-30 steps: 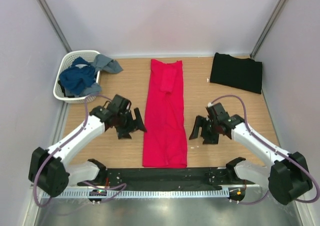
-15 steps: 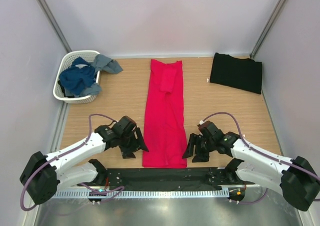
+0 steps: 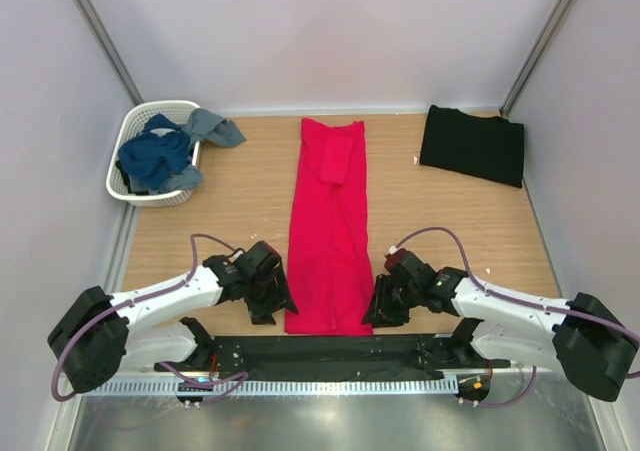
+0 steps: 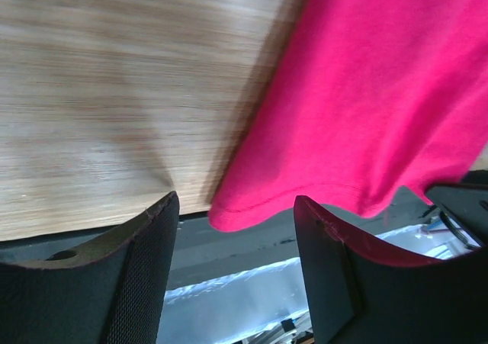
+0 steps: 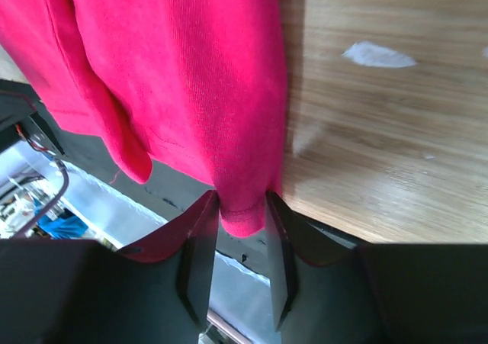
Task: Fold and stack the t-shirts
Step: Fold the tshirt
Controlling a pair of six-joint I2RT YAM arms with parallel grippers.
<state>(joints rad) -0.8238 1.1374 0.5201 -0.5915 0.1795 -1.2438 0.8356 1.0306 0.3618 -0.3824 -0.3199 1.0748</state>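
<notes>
The red t-shirt (image 3: 330, 221) lies folded into a long strip down the middle of the table, its near hem at the front edge. The black t-shirt (image 3: 472, 144) lies folded at the back right. My left gripper (image 3: 272, 306) is at the red shirt's near left corner and open. In the left wrist view that gripper (image 4: 236, 203) has the hem corner (image 4: 236, 218) just inside the gap, touching neither finger. My right gripper (image 3: 380, 309) is at the near right corner. In the right wrist view its fingers (image 5: 242, 200) are closing on the red cloth (image 5: 175, 77) from both sides.
A white lattice basket (image 3: 135, 131) with blue clothes (image 3: 155, 156) stands at the back left, and a grey garment (image 3: 210, 126) spills over its rim. A black rail (image 3: 330, 349) runs along the table's front edge under the shirt's hem. Walls close in on three sides.
Both arms have drawn back toward the front edge, down to the red shirt's near corners. Both pairs of jaws have narrowed, and the right pair is still closing around the corner.
</notes>
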